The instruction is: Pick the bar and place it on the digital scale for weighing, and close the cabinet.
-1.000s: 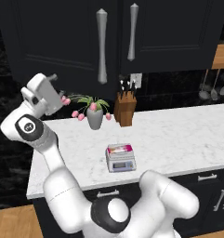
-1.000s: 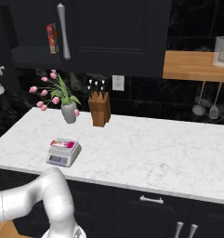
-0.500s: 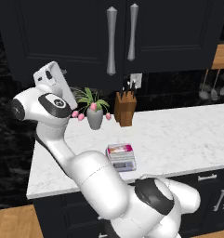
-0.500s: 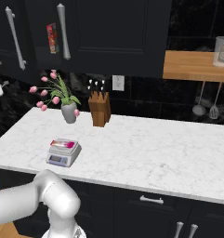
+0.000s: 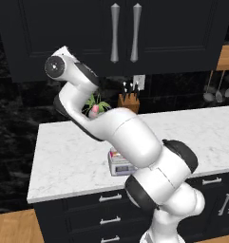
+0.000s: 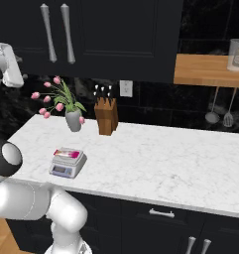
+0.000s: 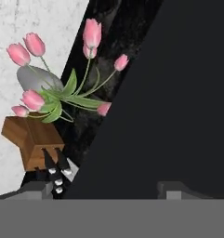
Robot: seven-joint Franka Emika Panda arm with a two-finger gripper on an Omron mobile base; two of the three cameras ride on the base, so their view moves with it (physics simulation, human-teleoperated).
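The pink and white bar lies flat on the silver platform of the small grey digital scale, near the front left of the counter. In the left base view my arm covers part of the scale. Both doors of the black cabinet sit flush, their silver handles side by side. My white hand is raised at the cabinet's left. In the hand view my gripper is open with nothing between its fingertips, right against the dark cabinet door.
A grey vase of pink tulips and a wooden knife block stand at the back of the white marble counter. A wooden shelf with a jar is at right, with utensils hanging below. Black drawers run under the counter.
The left cabinet door has swung shut, hiding the red box inside. My arm has swung right and up along the door. The bar and scale have not moved.
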